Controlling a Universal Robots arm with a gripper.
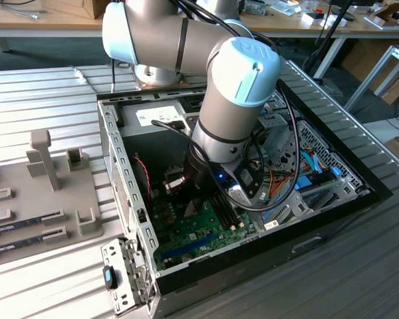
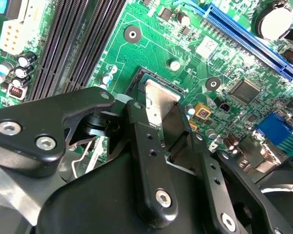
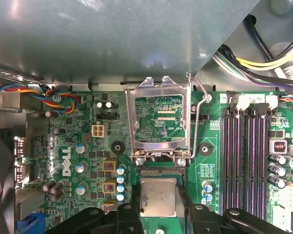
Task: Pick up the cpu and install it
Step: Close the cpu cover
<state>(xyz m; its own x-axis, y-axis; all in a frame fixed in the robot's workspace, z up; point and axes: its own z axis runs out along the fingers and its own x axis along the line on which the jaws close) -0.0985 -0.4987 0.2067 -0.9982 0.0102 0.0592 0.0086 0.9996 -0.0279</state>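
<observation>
Inside the open computer case (image 1: pixel 120 166), which lies on the slatted tabletop (image 1: pixel 359 266), the arm reaches down to the green motherboard (image 3: pixel 78 146). The end effector (image 1: pixel 186 193) is low over the middle part of the board, beside the black memory slots (image 3: pixel 244 146).

In both wrist views the cpu (image 3: pixel 158 196) is between the two black fingers (image 2: pixel 146 146), which are narrow and pressed on its two opposite sides, so the end effector holds it. Its pale silvery top faces up and looks level. It is directly at the socket, inside the dark socket border, with the board's small capacitors just beside it. I cannot tell whether the chip already sits down on the contacts or hangs a little above them.

The metal load plate (image 3: pixel 132 122) of the socket is swung open toward the case wall, and the thin wire lever (image 3: pixel 201 117) is also raised beside it.

My judgement is that the picking part is done and the placing is almost finished or just finished. The chip is not yet released, and the plate and the lever are not yet closed, so the install is not complete.

Outside the case, near the tabletop's edge at the exterior view's left, a grey fixture tray (image 1: pixel 33 193) carries long memory sticks (image 1: pixel 26 222).
</observation>
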